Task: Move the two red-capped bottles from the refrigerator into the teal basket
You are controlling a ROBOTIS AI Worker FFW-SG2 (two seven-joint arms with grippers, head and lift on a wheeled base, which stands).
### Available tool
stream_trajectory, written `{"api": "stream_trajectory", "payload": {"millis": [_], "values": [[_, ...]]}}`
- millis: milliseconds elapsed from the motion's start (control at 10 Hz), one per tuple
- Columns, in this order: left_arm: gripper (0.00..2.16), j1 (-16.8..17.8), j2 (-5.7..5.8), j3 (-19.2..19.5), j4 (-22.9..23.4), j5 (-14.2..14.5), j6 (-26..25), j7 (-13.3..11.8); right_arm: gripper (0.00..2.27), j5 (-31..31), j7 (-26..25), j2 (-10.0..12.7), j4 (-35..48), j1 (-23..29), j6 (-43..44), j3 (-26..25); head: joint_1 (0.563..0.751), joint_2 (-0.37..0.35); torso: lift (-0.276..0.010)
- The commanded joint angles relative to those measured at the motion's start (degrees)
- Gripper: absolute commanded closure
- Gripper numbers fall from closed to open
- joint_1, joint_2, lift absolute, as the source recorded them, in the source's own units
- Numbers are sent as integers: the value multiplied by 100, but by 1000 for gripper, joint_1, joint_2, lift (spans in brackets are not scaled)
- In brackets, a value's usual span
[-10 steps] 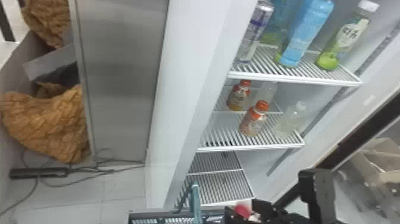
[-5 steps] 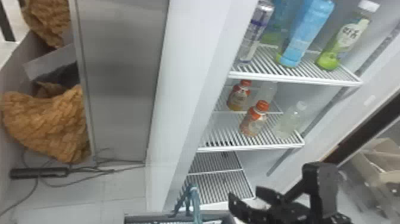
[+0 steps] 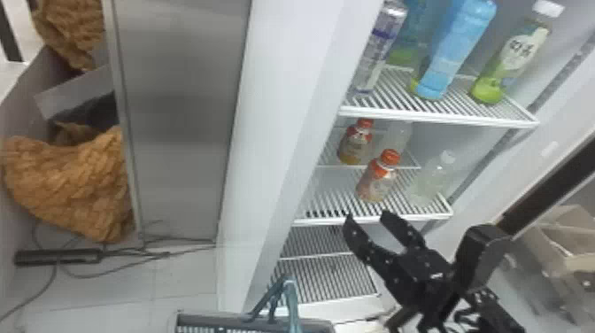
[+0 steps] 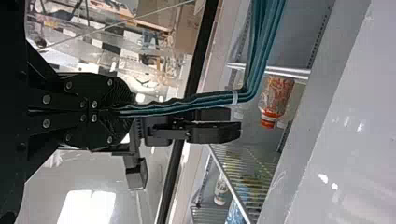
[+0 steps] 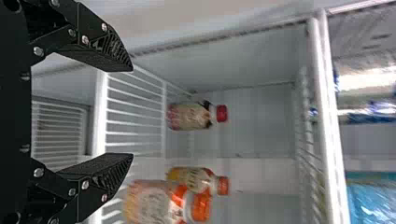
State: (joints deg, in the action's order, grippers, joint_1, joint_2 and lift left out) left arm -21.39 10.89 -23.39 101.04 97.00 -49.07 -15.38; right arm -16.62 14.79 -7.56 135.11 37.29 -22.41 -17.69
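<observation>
My right hand has its fingers apart; one red-capped bottle stands past the fingertips, in line with the gap, on the fridge shelf. My left hand is shut.

In the head view, the near red-capped bottle at three o'clock wore an orange-red cap and an orange-and-white pattern; the farther red-capped bottle, towards two, paired that cap with amber below. Around two o'clock stood a bright blue bottle and a green bottle with a white cap. Towards six, the basket was dark grey with a teal handle. White slats striped the shelf. The right pincer, towards four, was black; the left pincer was black, dotted with silvery screws.
</observation>
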Motion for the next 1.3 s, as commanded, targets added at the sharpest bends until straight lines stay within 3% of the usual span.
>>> {"api": "stream_trajectory", "payload": {"millis": [0, 300, 700, 1200], "values": [[1154, 16, 1, -14, 0, 0, 0, 0, 401, 131, 15, 0, -566, -312, 666, 10, 695, -350, -224], [1154, 44, 9, -37, -14, 35, 0, 0, 404, 314, 165, -71, -1719, -1043, 1637, 170, 695, -350, -224], [1154, 72, 9, -71, -42, 46, 0, 0, 435, 303, 174, -202, -2971, -1971, 2101, 604, 695, -350, -224], [1154, 128, 27, -128, -57, 92, 28, 0, 136, 360, 174, -317, -4251, -3125, 2368, 1027, 695, -350, -224]]}}
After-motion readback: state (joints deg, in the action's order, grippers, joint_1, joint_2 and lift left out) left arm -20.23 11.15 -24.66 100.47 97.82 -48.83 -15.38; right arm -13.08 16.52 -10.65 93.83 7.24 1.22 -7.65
